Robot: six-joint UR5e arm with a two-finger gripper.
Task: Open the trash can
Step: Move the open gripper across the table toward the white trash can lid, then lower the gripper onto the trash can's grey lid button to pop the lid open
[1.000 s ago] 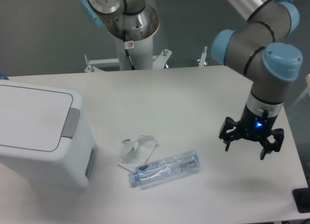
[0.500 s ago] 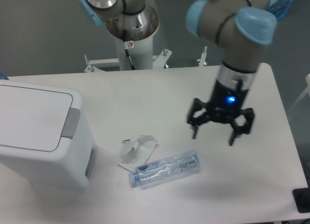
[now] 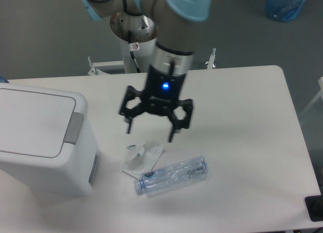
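Fixed camera, the only view. The large white boxy plastic trash can [image 3: 43, 142] with rounded corners sits on the white table [image 3: 237, 102], to the left of the black two-finger gripper [image 3: 150, 132] and somewhat nearer the camera, with a clear gap of tabletop between them. Its flat white lid [image 3: 31, 122] is down and closed, and the grey rectangular push-button [image 3: 74, 127] sits on the edge of the top that faces the gripper.

Judging by its look, the bin is a stiff, light, hollow plastic shell with smooth, slippery walls, so a sideways shove would probably slide it across the table. There is nothing to grasp; the place to act seems to be the grey button, pressed from above with a fingertip so the force goes down into the table.

The gripper hangs above the table, pointing down, its fingers spread wide apart. It holds nothing and touches nothing. A blue light glows on the wrist above it. Just below the fingertips and toward the camera lies a crumpled white paper wrapper [image 3: 141, 157]; beyond that, nearer the camera, a clear plastic bottle [image 3: 171, 175] lies on its side. Neither is part of the job.
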